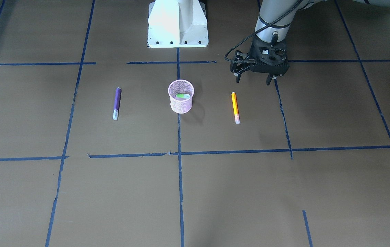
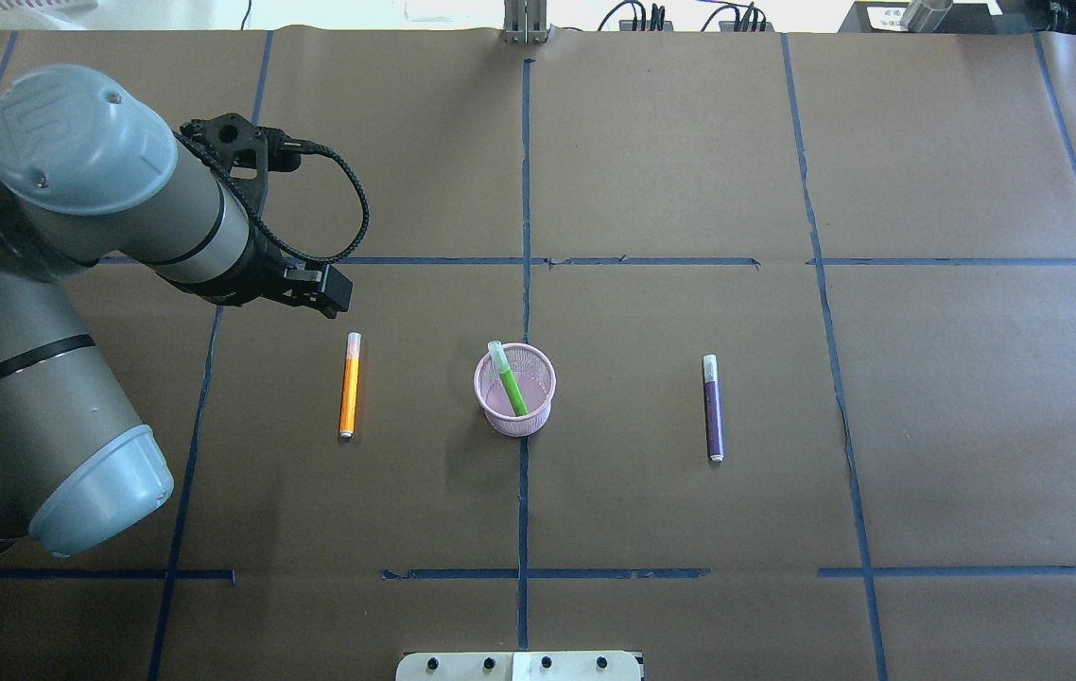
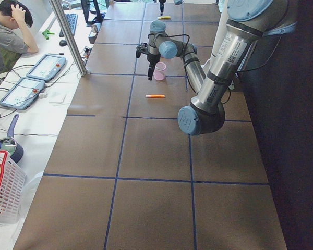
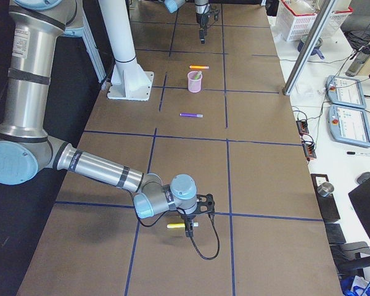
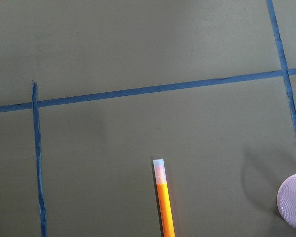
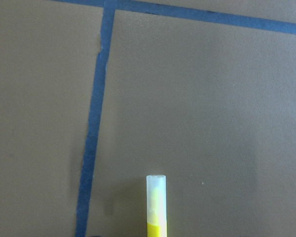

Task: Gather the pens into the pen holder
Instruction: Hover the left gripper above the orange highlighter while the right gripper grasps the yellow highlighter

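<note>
At the robot's left, the left arm (image 2: 75, 236) carries a moulded UR mark on its grey-blue joint cap; the left gripper (image 1: 254, 81) hangs above the brown-papered worktop (image 2: 670, 142), its fingers (image 1: 269, 81) spread apart with nothing between them, near the orange pen (image 2: 350, 385) but clear of it. That pen lies flat, its long axis running from the robot's side to the far side and its pale translucent cap pointing away from the robot; the barrel is slim and bright orange. Next comes the pen holder (image 2: 517, 424), a pink wire-mesh cup standing upright on the central blue tape line (image 2: 525, 189). Inside it the green pen (image 2: 508, 378) leans with its cap uppermost, resting against the rim on the far, left side. Further right, well apart from the cup, the purple pen (image 2: 712, 408) lies flat and parallel to the orange one, cap also away from the robot; its barrel is dark violet. Far off towards the right end lies the yellow pen (image 4: 177, 226), flat, beside a tape line; the right gripper (image 4: 189, 229) is right at it, and whether those fingers are spread or pinching cannot be told.
</note>
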Robot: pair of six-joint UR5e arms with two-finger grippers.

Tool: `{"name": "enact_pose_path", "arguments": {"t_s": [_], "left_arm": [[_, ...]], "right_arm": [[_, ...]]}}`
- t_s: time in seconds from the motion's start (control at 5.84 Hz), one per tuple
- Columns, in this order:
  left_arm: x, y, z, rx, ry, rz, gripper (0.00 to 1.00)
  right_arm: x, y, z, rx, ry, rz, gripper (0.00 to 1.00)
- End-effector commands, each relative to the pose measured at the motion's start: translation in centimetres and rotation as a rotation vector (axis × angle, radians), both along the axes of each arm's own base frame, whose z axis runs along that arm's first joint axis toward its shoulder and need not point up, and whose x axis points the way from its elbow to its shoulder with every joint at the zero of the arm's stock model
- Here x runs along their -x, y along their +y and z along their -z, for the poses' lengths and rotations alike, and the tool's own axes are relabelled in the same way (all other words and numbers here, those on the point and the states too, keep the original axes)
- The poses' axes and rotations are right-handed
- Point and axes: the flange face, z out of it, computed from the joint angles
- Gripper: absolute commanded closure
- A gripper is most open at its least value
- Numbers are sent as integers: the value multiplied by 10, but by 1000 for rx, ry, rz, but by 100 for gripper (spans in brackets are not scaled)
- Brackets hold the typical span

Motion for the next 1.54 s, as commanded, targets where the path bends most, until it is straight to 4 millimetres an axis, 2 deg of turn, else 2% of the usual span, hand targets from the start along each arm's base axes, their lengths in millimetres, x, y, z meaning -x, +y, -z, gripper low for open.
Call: {"name": "enact_pose_path", "arguments": {"t_s": [0.0, 0.34, 0.68, 0.86, 1.03, 1.37], "left_arm": [[3, 2, -3, 4, -2, 2, 0], [3, 2, -7, 9, -7, 3, 0], [2, 3, -8, 9, -7, 2, 0], [2, 3, -8, 10, -6, 3, 0], [2, 3, -7, 9, -5, 3, 0], [2, 3, -8, 9, -7, 2, 0]], "right_arm": [[6, 3, -8, 4, 1, 23, 16], [15, 3, -9, 9, 8, 44, 25], [25, -29, -14, 3, 5, 50, 34], [26, -31, -10, -3, -5, 51, 42], [27, -30, -9, -1, -18, 55, 46], [26, -21, -13, 13, -39, 63, 46]]}}
